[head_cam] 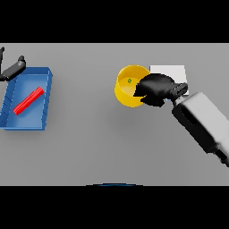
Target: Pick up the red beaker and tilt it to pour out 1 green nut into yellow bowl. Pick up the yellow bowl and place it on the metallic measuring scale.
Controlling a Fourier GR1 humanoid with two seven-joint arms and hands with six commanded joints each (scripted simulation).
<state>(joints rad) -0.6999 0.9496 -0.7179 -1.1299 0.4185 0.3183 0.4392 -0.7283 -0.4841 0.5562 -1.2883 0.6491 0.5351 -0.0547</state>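
Observation:
The yellow bowl (127, 91) sits at centre right with a small green nut (129, 81) inside it. My right hand (154, 88) is curled round the bowl's right rim, and its arm comes in from the lower right. The pale metallic scale (172, 71) lies just behind and right of the bowl, partly hidden by that hand. The bowl's rim meets the scale's left edge. Whether the bowl is off the table I cannot tell. A red beaker (28, 100) lies slanted inside a blue tray (27, 126) at the far left.
My left hand (12, 70) hovers idle at the tray's far left corner, fingers relaxed and holding nothing. Grey table surface spreads between the tray and the bowl and along the front.

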